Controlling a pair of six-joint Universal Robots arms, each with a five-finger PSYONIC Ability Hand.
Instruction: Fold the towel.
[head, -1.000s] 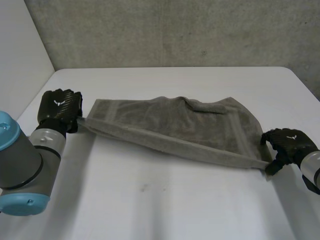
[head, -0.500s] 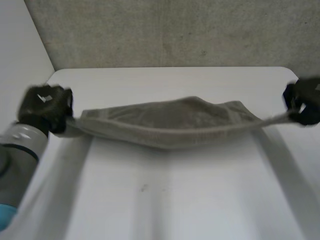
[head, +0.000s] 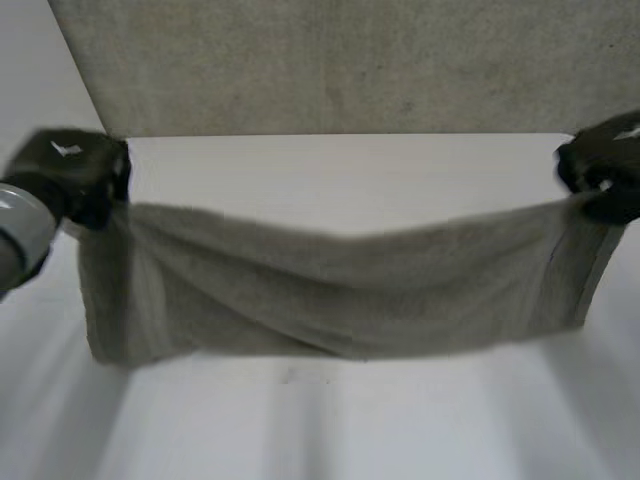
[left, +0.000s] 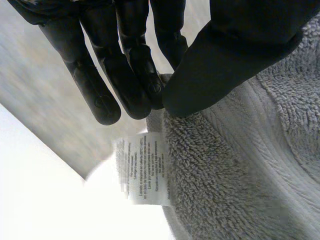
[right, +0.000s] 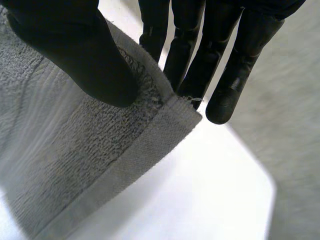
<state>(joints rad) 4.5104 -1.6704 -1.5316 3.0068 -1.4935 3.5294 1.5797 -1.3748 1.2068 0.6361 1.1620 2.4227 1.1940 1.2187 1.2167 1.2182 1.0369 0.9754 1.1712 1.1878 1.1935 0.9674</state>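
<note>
One grey towel (head: 330, 295) between left robot hand (head: 70, 175) and right robot hand (head: 605, 170)

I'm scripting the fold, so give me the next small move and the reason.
Probably lower both hands together until the bottom edge of the towel rests on the table. The left hand and right hand each pinch a top corner, and the towel hangs spread between them, sagging mid-span.

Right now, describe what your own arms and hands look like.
Both are black: the left hand and right hand each carry a small white mark on the back. The wrist views show glossy, segmented fingers with rounded tips and a broader thumb. The left arm ends in a grey cylinder.
</note>
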